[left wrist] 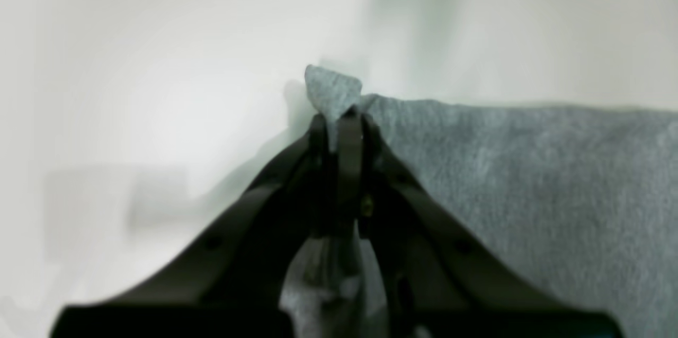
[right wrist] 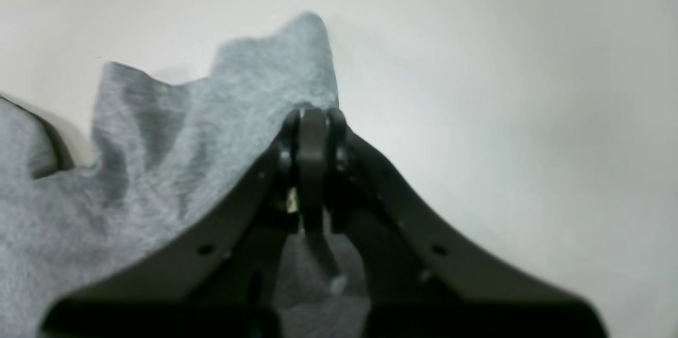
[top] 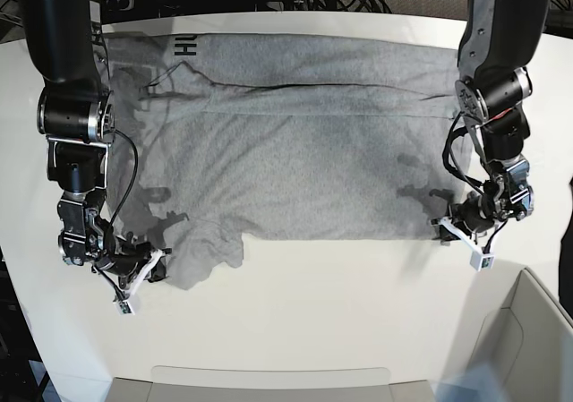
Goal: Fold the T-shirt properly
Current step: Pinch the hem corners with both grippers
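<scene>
The T-shirt [top: 295,151] lies spread across the white desk [top: 304,321]. At its near edge the left tool [left wrist: 341,115] and right tool [right wrist: 312,115] each pinch a corner. Lifting both evenly and carrying them toward the far edge should keep the fold square. Most of the lettering is hidden, and blur hides how many layers each grip holds.

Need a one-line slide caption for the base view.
Both grippers, left and right, shut on the near corners of the grey T-shirt spread on the white table.
</scene>
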Robot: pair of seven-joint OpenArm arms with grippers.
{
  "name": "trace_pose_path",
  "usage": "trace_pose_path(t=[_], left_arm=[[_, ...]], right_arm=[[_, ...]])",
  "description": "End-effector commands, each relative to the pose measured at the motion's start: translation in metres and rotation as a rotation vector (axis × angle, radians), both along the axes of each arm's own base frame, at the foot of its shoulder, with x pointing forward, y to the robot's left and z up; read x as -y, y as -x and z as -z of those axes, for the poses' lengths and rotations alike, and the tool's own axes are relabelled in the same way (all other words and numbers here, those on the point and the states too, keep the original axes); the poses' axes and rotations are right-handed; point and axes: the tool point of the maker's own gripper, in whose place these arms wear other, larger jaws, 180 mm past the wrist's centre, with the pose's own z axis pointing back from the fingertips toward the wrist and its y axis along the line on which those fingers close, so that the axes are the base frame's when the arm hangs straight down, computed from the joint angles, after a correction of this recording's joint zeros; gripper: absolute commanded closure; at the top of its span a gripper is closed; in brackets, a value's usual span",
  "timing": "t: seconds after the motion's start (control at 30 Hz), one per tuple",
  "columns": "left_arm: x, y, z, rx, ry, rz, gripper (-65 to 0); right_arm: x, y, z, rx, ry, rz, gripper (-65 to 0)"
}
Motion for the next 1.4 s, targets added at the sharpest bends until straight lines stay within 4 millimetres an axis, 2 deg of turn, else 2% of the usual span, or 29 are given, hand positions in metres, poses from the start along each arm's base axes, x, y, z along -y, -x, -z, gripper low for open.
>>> trace_pose_path(t=[0.0, 0.1, 0.17, 0.37, 0.5, 0.57, 0.77, 1.0, 1.17, 1.23, 1.37], left_arm=[[-0.022, -0.016, -0.028, 0.071, -0.021, -0.031, 0.0], [-0.023, -0.017, -0.029, 0.072, -0.022, -0.033, 0.0], [-0.035, -0.014, -0.031, 0.072, -0.036, -0.046, 0.0], [-0.038, -0.007, -0.027, 0.019, -0.044, -0.038, 0.0], [-0.049, -0.01, -0.046, 0.026, -0.106, -0.029, 0.0], [-0.054, 0.0, -0.043, 0.002, -0.14, -0.023, 0.0], [-0.064, 0.019, -0.042, -0.02, -0.219, -0.013, 0.0], [-0.063, 0.041, -0.036, -0.053, -0.281, 0.008, 0.0], [-0.061, 0.058, -0.032, -0.075, -0.321, 0.023, 0.0], [-0.061, 0.062, -0.036, -0.075, -0.344, 0.027, 0.0], [-0.057, 0.066, -0.046, -0.045, -0.382, 0.037, 0.0]], right_arm=[[0.003, -0.025, -0.041, 0.107, -0.015, 0.01, 0.0], [0.002, -0.029, -0.049, 0.128, -0.009, 0.005, 0.0], [0.002, -0.029, -0.051, 0.131, -0.009, 0.005, 0.0], [0.002, -0.026, -0.045, 0.121, -0.013, 0.007, 0.0], [0.001, -0.02, -0.038, 0.117, -0.017, 0.005, 0.0], [0.001, -0.014, -0.035, 0.109, -0.027, 0.006, 0.0], [-0.014, 0.005, -0.05, 0.125, 0.003, -0.057, 0.0], [-0.029, 0.035, -0.053, 0.136, 0.094, -0.129, 0.0], [-0.006, 0.049, -0.065, 0.151, 0.09, -0.051, 0.0], [0.001, 0.054, -0.068, 0.15, 0.102, -0.034, 0.0], [0.003, 0.068, -0.07, 0.156, 0.138, -0.041, 0.0]])
